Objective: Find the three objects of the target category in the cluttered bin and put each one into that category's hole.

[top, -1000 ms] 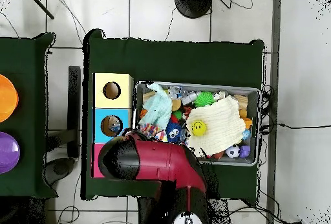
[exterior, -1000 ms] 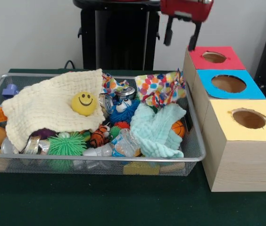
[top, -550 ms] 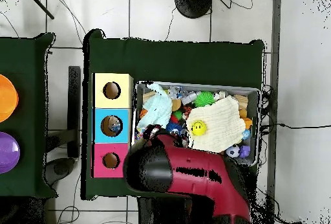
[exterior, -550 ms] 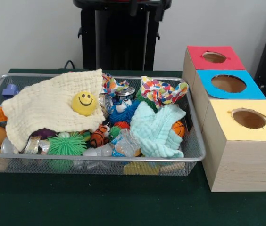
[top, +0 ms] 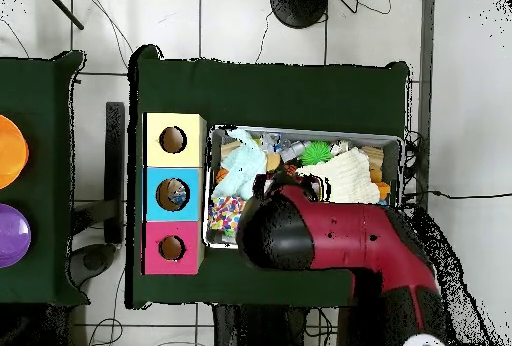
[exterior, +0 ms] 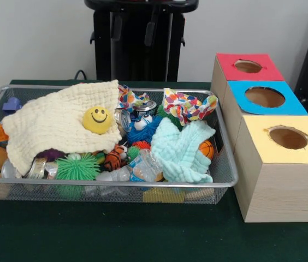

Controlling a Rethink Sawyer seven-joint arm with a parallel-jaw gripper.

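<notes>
Two pincer (exterior: 134, 33) tips only, cut at top edge, apart, empty; bin (exterior: 227, 164) below, half hidden under arm (top: 330, 247) overhead.

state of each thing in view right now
gripper: high over the bin's middle, fingers apart, empty
bin: full of clutter
cream cloth: spread over toys
smiley ball: resting on the cream cloth
teal cloth: crumpled
dotted cloth: bunched at the far rim
red hole: open
blue hole: open
yellow hole: open
</notes>
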